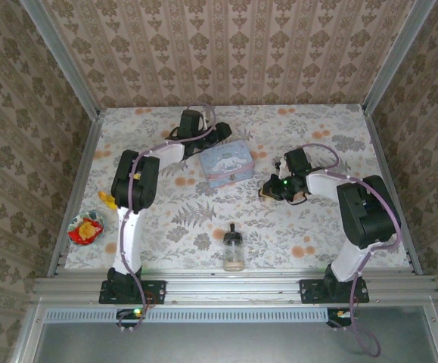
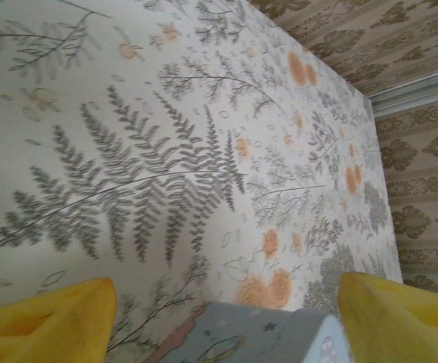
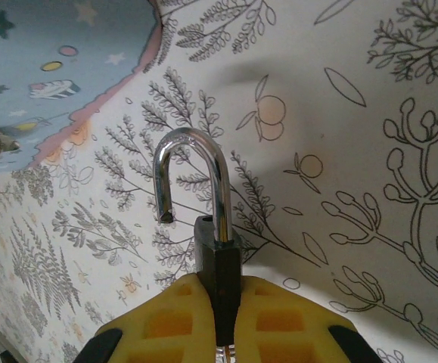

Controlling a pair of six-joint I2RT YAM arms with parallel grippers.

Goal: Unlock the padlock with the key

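Observation:
My right gripper [image 3: 218, 291] is shut on the padlock [image 3: 219, 261], its yellow pads squeezing the dark body from both sides. The chrome shackle [image 3: 194, 147] is up, with its free end out of the body and hanging clear. A sliver of bright metal shows under the body between the pads; I cannot tell if it is the key. From above, the right gripper [image 1: 273, 187] hovers just right of the pale blue tin [image 1: 228, 163]. The left gripper [image 2: 222, 293] stands open, its yellow fingers [image 2: 48, 321] wide apart with nothing between them, just over an end of the tin [image 2: 264, 336].
A small glass bottle with a black cap [image 1: 234, 249] stands near the front edge. A red snack packet [image 1: 85, 230] and a yellow item [image 1: 107, 200] lie at the left edge. Patterned walls close in the flowery table [image 1: 309, 234].

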